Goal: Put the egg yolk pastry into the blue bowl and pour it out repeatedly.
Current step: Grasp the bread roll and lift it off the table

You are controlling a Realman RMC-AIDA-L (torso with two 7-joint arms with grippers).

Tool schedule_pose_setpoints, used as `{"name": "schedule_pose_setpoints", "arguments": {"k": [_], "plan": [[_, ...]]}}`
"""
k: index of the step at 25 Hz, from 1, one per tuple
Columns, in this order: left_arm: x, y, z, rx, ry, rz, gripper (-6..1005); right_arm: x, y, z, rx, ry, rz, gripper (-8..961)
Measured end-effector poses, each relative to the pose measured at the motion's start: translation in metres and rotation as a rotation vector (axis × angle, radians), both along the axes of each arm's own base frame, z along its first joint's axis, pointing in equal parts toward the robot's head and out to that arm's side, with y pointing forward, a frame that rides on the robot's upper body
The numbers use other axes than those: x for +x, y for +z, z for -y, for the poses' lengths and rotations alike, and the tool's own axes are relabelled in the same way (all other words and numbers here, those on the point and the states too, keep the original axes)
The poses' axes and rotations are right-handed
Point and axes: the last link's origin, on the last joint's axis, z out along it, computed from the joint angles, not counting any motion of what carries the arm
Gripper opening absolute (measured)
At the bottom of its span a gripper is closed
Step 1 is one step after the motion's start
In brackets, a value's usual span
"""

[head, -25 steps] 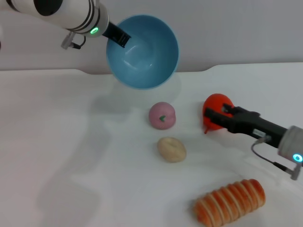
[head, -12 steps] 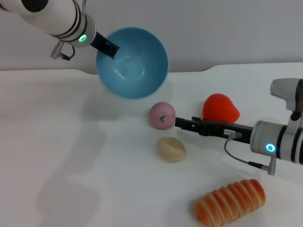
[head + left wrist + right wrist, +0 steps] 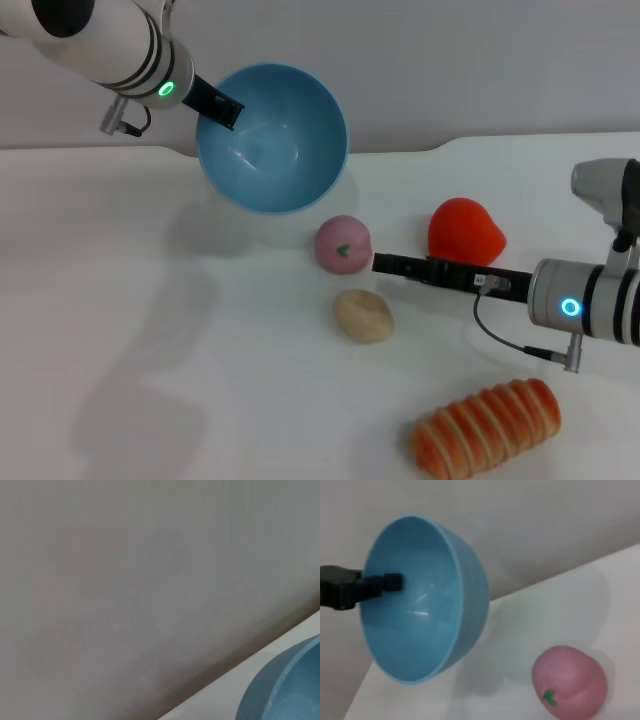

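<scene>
The egg yolk pastry, a pale tan ball, lies on the white table near the middle. The blue bowl hangs above the back of the table, tipped on its side with its empty inside facing the front. My left gripper is shut on the bowl's rim. The right wrist view shows the same blue bowl with the left gripper clamped over its edge. My right gripper reaches in low from the right. Its tip is beside the pink ball and just above and right of the pastry, touching neither.
A pink ball with a green mark sits just behind the pastry. A red rounded object stands to the right, behind my right arm. A long orange ridged bread roll lies at the front right.
The left arm has carried the tipped bowl left and slightly lower. The right gripper has swung left from the red object to beside the pink ball.
</scene>
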Motion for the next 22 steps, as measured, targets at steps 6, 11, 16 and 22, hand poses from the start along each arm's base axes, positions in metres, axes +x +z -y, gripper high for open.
{"name": "schedule_pose_setpoints", "arguments": {"k": [6,11,16,22], "plan": [[0.000,0.000,-0.001,0.005,-0.004,0.003,-1,0.000,-0.002,0.001,-0.043,-0.013,0.015,709],[0.003,0.001,-0.001,0.009,-0.013,0.005,-1,-0.013,-0.009,-0.004,-0.060,0.015,0.028,704],[0.002,0.000,-0.001,0.007,-0.012,0.005,-1,-0.013,-0.011,-0.006,-0.071,-0.071,-0.010,700],[0.000,0.000,-0.001,0.007,-0.009,0.003,0,-0.015,-0.013,-0.001,-0.110,-0.095,-0.048,694]]}}
